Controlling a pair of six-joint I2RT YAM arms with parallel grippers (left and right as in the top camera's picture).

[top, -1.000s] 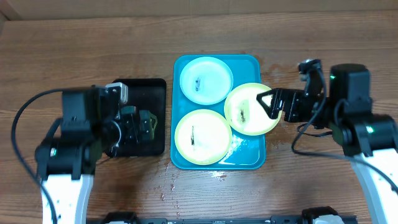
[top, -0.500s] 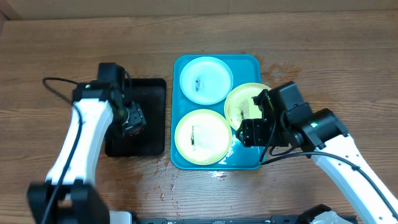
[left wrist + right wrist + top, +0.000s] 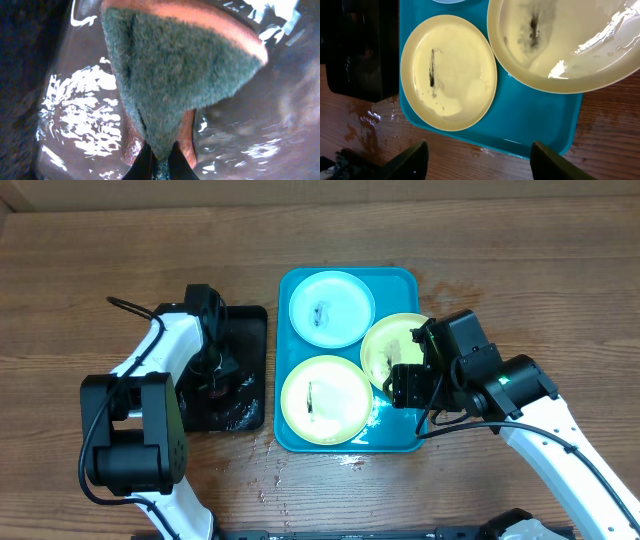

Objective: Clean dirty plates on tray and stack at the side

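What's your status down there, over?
Left gripper shut on sponge in black tray. Right gripper open beside overhanging yellow-green plate at turquoise tray's right rim. That, front yellow-green plate, pale blue plate: all smeared, none stacked. Nothing blocking.

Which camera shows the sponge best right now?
Left wrist: the sponge fills the frame, pinched in the left gripper over the wet black tray. Overhead, the arm hides it; the right wrist view misses it.
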